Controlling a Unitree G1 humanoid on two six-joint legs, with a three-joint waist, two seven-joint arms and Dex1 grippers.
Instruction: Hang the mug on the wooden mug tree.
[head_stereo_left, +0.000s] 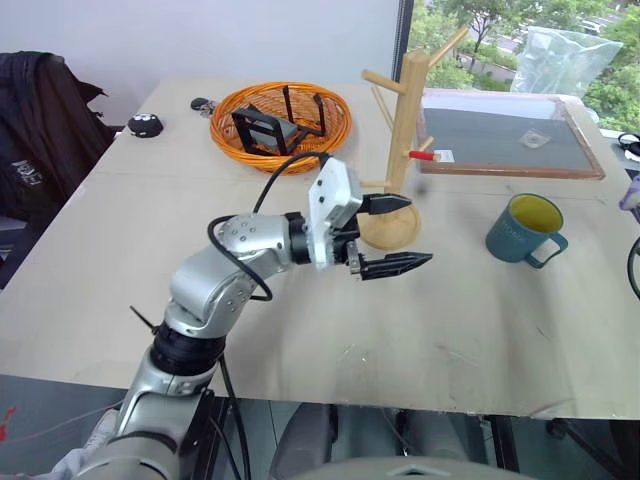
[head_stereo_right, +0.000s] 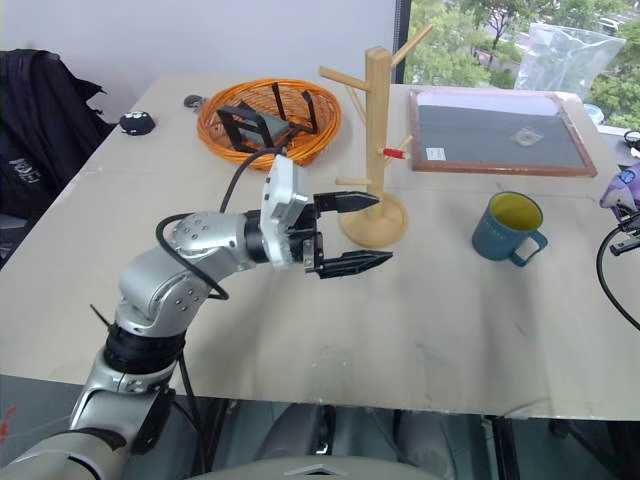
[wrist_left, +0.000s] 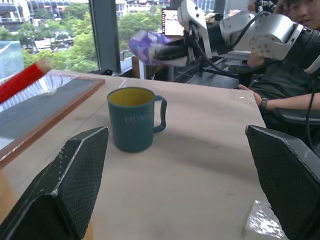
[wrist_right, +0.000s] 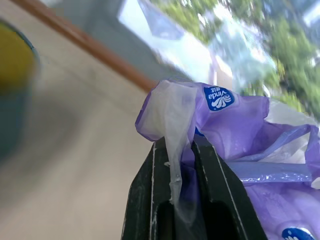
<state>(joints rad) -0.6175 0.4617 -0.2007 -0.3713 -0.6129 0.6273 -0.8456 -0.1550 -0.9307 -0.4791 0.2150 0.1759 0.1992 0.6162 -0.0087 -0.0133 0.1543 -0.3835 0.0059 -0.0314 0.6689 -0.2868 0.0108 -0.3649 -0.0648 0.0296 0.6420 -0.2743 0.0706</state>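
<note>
The teal-blue mug (head_stereo_left: 523, 230) with a yellow inside stands upright on the table, right of the wooden mug tree (head_stereo_left: 405, 140), with its handle turned to the right. My left gripper (head_stereo_left: 418, 232) is open and empty. It hovers in front of the tree's round base and points right toward the mug (wrist_left: 132, 120), well short of it. In the left wrist view my right gripper (wrist_left: 186, 45) hangs beyond the mug. The right gripper (wrist_right: 182, 150) is shut on a purple-and-white plastic packet (wrist_right: 240, 120). The tree's red-tipped peg (head_stereo_left: 422, 155) points toward the board.
An orange wire basket (head_stereo_left: 280, 118) holding black objects sits behind my left arm. A wood-framed dark board (head_stereo_left: 505, 140) lies at the back right, behind the mug. A small black object (head_stereo_left: 146, 125) rests at the far left. A person (wrist_left: 285, 95) sits past the table's right end.
</note>
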